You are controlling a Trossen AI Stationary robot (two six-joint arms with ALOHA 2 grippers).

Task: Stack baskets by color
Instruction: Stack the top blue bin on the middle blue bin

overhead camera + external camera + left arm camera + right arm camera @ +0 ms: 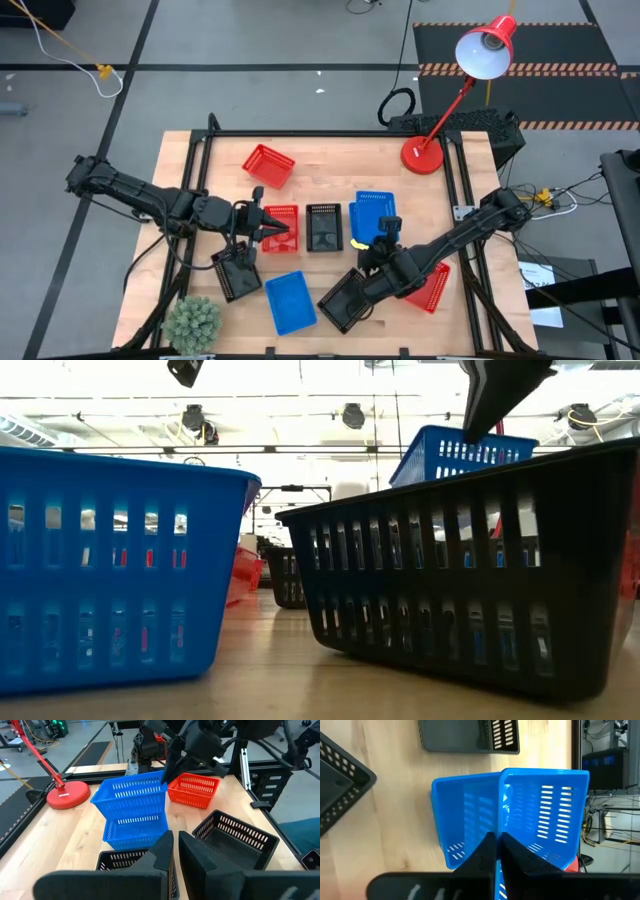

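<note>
Lot: nine baskets on the bench, sorting by colour unfinished.

- Right gripper: clamped on the wall of a blue basket, held tilted above a second blue basket, evidently to nest the pair.
- Left gripper: fingers nearly together, holding nothing visible, waiting over a red basket.
- Third blue basket: apart, near the front edge.
- Black baskets: three, unstacked.
</note>
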